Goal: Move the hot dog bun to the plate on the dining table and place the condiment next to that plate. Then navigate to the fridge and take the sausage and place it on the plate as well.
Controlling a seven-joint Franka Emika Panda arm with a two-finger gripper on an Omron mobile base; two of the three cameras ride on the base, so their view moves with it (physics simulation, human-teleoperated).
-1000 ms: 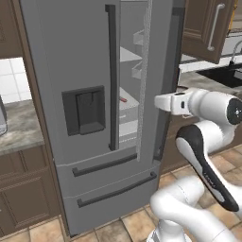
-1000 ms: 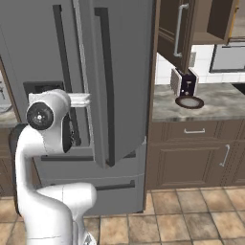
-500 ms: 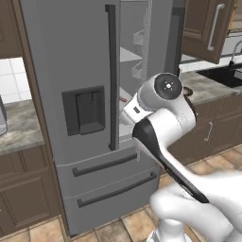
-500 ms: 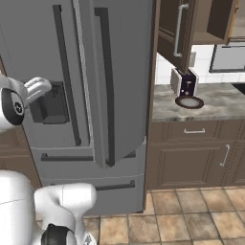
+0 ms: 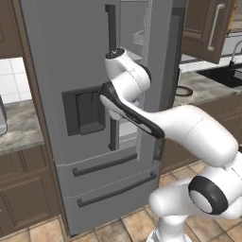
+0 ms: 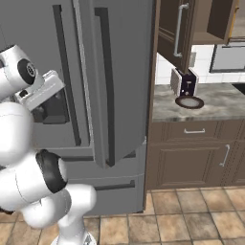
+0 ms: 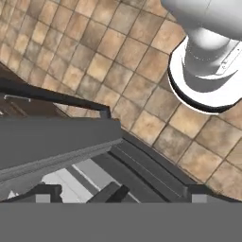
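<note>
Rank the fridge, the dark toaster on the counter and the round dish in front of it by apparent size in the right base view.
1. Fridge, by far the largest.
2. Toaster.
3. Round dish. It looks close to the toaster in width, flatter; this ranking is unsure.

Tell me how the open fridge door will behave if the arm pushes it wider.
The door is a tall steel panel, so probably stiff and heavy, swinging on its hinges rather than flexing. Already ajar, it likely meets no seal resistance. Its smooth bar handle may be slippery.
</note>
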